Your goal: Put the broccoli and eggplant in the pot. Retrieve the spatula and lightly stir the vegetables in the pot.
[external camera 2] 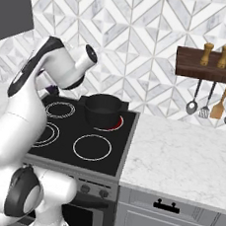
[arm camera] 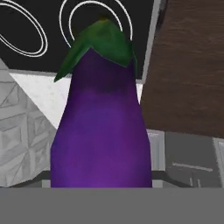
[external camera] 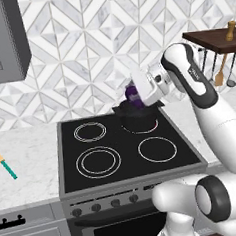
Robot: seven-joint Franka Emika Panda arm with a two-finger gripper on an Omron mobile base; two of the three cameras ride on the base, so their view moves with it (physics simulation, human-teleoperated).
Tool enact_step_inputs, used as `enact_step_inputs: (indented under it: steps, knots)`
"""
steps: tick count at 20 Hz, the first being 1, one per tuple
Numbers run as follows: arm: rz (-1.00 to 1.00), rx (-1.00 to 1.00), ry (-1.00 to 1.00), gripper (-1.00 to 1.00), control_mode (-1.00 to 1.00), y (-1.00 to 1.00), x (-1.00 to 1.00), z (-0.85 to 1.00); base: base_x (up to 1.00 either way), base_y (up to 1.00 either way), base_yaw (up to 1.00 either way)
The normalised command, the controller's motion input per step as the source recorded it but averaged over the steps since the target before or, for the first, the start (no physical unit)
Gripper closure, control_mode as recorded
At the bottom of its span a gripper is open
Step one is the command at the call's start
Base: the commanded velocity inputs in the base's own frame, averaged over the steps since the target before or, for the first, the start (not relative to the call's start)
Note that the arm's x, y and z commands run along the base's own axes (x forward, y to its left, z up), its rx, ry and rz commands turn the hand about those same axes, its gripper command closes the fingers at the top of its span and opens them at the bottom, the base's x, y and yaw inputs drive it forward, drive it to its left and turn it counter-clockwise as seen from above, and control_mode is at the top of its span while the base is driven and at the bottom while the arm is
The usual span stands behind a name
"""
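Observation:
My gripper (external camera: 134,96) is shut on the eggplant (external camera: 132,94), a glossy purple vegetable with a green cap, and holds it in the air to the left of the black pot (external camera: 138,117). The pot (external camera 2: 103,110) stands on the back right burner of the stove. In the hand view the eggplant (arm camera: 101,127) looms close, cap pointing away from the camera. The spatula (external camera: 5,165), teal handle and yellow-orange blade, lies on the counter far left of the stove. The broccoli is out of view; I cannot see into the pot.
The black stovetop (external camera: 101,161) has three bare burners. A wooden shelf (external camera 2: 209,66) with two pepper mills carries several hanging utensils (external camera 2: 210,107) over the right counter (external camera 2: 179,157). A grey cabinet (external camera: 1,39) hangs at upper left.

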Motion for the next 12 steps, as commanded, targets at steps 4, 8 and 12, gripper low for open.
enact_step_inputs:
  steps: [4,8,12]
  knots:
    - [-0.23,0.18,0.40,1.00,-1.00,-0.59,0.36,0.01,0.00,0.00,0.00]
    - [-0.13,0.03,0.08,1.00,-1.00,-0.46,0.37,0.00,0.00,0.00,0.00]
    - [-0.11,0.00,0.13,1.00,-1.00,-0.47,0.54,0.00,0.00,0.00,0.00]
